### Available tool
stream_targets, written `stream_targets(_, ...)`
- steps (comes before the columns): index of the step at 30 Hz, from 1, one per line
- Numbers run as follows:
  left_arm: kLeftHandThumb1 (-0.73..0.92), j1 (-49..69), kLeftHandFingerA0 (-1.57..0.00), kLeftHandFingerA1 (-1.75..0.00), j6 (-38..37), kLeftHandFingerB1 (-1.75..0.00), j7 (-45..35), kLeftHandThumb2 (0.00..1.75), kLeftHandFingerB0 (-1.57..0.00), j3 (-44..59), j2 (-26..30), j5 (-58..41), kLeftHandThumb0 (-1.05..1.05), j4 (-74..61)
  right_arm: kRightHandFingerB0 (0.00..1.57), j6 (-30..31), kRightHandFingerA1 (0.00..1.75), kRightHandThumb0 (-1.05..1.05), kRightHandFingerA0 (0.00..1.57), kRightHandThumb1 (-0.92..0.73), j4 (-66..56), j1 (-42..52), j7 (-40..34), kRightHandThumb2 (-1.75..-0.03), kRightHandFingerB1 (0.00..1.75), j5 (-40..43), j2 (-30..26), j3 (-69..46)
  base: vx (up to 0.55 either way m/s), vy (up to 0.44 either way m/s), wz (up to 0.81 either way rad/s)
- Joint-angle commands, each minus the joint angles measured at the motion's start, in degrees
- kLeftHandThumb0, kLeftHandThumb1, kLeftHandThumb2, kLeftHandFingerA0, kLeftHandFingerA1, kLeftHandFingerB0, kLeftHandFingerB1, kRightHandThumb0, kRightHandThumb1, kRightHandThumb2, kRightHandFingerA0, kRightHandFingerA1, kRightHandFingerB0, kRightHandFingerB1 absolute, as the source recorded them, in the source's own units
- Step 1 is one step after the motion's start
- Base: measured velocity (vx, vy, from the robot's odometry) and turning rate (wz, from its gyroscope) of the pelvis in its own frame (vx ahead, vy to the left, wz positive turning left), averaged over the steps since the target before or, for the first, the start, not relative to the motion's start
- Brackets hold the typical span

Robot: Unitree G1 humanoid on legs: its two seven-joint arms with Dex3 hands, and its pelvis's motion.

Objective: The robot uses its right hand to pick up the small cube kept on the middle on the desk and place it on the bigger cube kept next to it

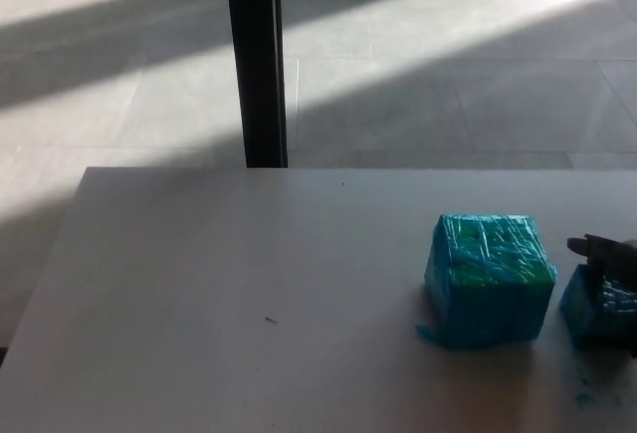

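Observation:
The bigger cube (490,279), wrapped in shiny blue-green film, stands on the white desk (249,294) right of centre. The small blue cube (595,312) sits just to its right, cut off by the picture's right edge. My right hand (607,254) comes in from the right edge, a dark shape lying over the small cube's top and reaching toward the gap between the two cubes. Only a small part of the hand shows, and whether it grips the cube is hidden. My left hand is out of sight.
A black vertical post (255,60) rises behind the desk's far edge. Beyond it lies a tiled floor (448,65) with bands of sunlight. Small blue scraps (585,398) lie on the desk in front of the small cube.

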Motion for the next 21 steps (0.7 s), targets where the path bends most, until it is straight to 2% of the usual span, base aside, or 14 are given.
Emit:
stream_targets(1,0.88,-0.19,-0.42,-0.53,1.42,-0.37,0.78,0.66,-0.40,0.35,1.32,-0.65,-0.92,-0.59,0.02,4.17,0.00,-0.63,0.00,-0.34,3.35,-0.18,4.00,-0.66,0.13,-3.48,-1.16,2.01,0.00,0.000,0.00)
stream_targets(4,0.88,-0.72,-0.41,-0.53,0.64,-0.37,0.41,0.67,-0.38,0.17,1.61,-0.47,-0.93,0.43,0.00,4.67,0.05,-0.48,0.00,-0.27,4.23,-0.68,4.49,-0.59,0.15,-6.92,-1.61,5.44,0.00,0.000,0.00)
stream_targets(5,0.87,-0.75,-0.41,-0.53,0.10,-0.37,0.15,0.67,-0.37,0.43,1.67,-0.69,-0.93,0.86,0.03,4.87,0.00,-0.39,0.00,-0.39,4.19,-0.97,5.12,-0.63,0.18,-8.09,-1.73,6.91,0.00,0.000,0.00)
stream_targets(8,0.72,-0.57,-0.38,-0.55,0.01,-0.42,-0.10,0.84,-0.33,0.08,1.89,-0.38,-0.99,0.63,0.05,5.60,0.00,-0.30,0.00,-0.41,4.08,-1.07,5.08,-0.62,0.29,-9.67,-1.99,9.32,0.00,0.000,0.00)
stream_targets(10,0.89,-0.41,-0.38,-0.52,0.03,-0.37,-0.58,0.67,-0.37,-0.18,2.10,-0.26,-0.93,0.42,0.08,7.15,0.15,-0.14,0.00,-0.47,3.63,0.04,2.58,-0.64,0.33,-10.19,-1.87,9.61,0.00,0.000,0.00)
stream_targets(11,0.70,-0.92,-0.37,-0.56,0.65,-0.43,0.02,0.86,-0.34,0.32,2.04,-0.73,-0.98,0.99,0.11,7.12,0.41,-0.11,0.01,-0.50,3.37,0.49,1.57,-0.59,0.33,-10.72,-2.06,10.01,0.00,0.000,0.00)
stream_targets(12,0.88,-0.75,-0.39,-0.53,0.28,-0.37,-0.28,0.66,-0.38,0.24,2.03,-0.69,-0.94,0.90,0.18,7.28,0.78,-0.07,0.00,-0.56,3.20,0.86,0.81,-0.55,0.31,-10.84,-2.07,10.02,0.00,0.000,0.00)
stream_targets(13,0.88,-0.68,-0.38,-0.53,0.16,-0.37,-0.44,0.67,-0.37,0.31,2.00,-0.81,-0.94,0.84,0.05,7.03,0.65,-0.04,0.15,-0.39,3.36,1.30,-0.62,-0.89,0.47,-11.17,-2.01,10.12,0.00,0.000,0.00)
stream_targets(14,0.88,-0.84,-0.39,-0.54,0.20,-0.37,-0.38,0.66,-0.38,0.36,2.02,-0.86,-0.93,1.12,0.18,6.75,0.80,-0.07,0.13,-0.60,3.59,1.74,-2.34,-0.58,0.31,-11.13,-1.87,9.84,0.00,0.000,0.00)
stream_targets(16,0.88,-0.73,-0.40,-0.54,0.63,-0.37,-0.28,0.66,-0.38,0.29,2.05,-0.84,-0.93,0.63,0.26,1.32,1.29,-0.18,0.55,-0.66,5.56,3.43,-11.24,-0.62,0.35,-11.34,-2.02,9.36,0.00,0.000,0.00)
stream_targets(17,0.88,-0.71,-0.40,-0.54,0.63,-0.37,-0.28,0.66,-0.38,0.28,2.05,-0.83,-0.93,0.58,0.26,0.98,1.29,-0.18,0.55,-0.66,5.69,3.49,-11.73,-0.62,0.35,-11.35,-2.03,9.32,0.00,0.000,0.00)
stream_targets(18,0.72,-0.68,-0.37,-0.56,0.72,-0.42,-0.32,0.85,-0.33,0.03,2.11,-0.61,-0.98,0.46,0.24,-1.36,1.47,-0.24,0.65,-0.72,5.63,4.64,-15.16,-0.66,0.36,-11.87,-2.48,9.54,0.00,0.000,0.00)
stream_targets(19,0.88,-0.70,-0.38,-0.52,0.77,-0.37,-0.54,0.67,-0.36,0.15,2.12,-0.78,-0.92,0.50,0.27,-1.98,1.49,-0.26,0.66,-0.75,5.74,4.94,-16.28,-0.67,0.36,-12.47,-2.57,10.02,0.00,0.000,0.00)
stream_targets(21,0.88,-0.62,-0.38,-0.52,0.72,-0.38,-0.64,0.67,-0.36,0.12,2.11,-0.78,-0.91,0.38,0.42,-3.29,1.43,-0.27,0.69,-0.78,6.12,5.17,-17.93,-0.66,0.38,-13.01,-2.73,10.55,0.00,0.000,0.00)
